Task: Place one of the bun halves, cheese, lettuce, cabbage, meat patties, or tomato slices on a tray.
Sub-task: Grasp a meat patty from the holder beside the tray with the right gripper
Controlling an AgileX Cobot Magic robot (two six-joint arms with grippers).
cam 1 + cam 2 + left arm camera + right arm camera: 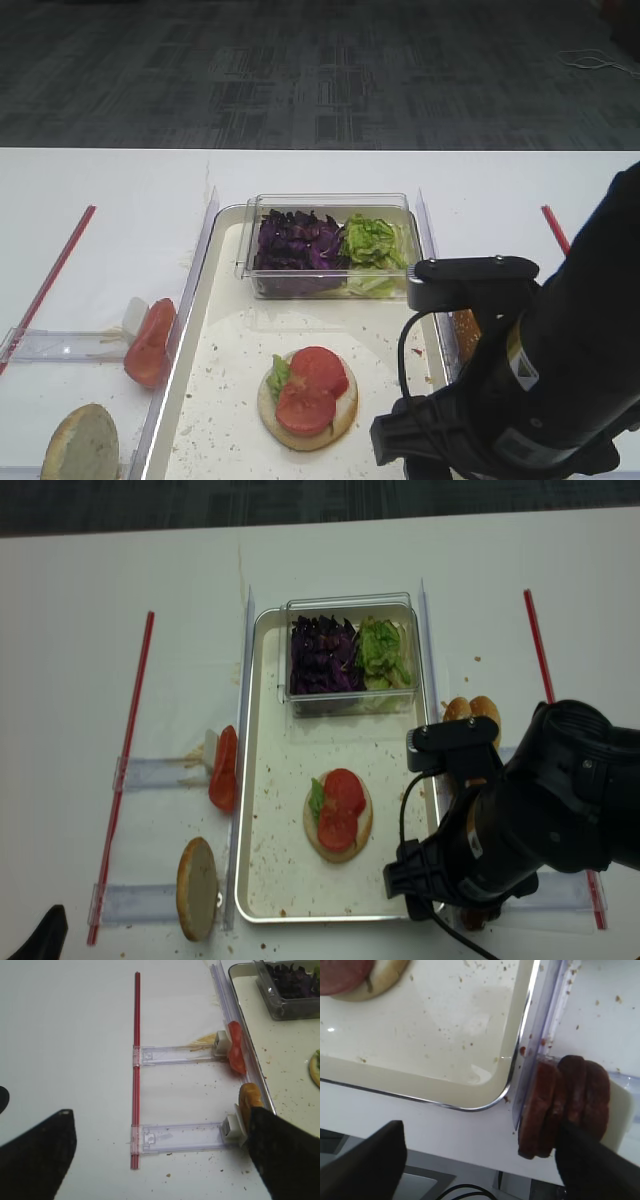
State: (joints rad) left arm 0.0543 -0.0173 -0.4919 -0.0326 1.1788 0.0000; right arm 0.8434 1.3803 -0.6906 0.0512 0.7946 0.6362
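The cream tray (200, 400) holds a bun half (300, 428) topped with lettuce and two tomato slices (310, 385). In the right wrist view my right gripper (480, 1170) is open beyond the tray's corner (485, 1102), at the table edge. Its right finger (595, 1165) is in front of the meat patties (555, 1100), which stand on edge in a clear rack. My left gripper (160, 1160) is open over the table left of the tray, near an upright bun half (247, 1100) and tomato slices (235, 1052). Nothing is held.
A clear box on the tray holds purple cabbage (295, 245) and green lettuce (375, 245). Clear racks (180, 1137) and red strips (135, 1060) lie on the white table. More buns (470, 712) stand right of the tray. My right arm (530, 820) covers the near right side.
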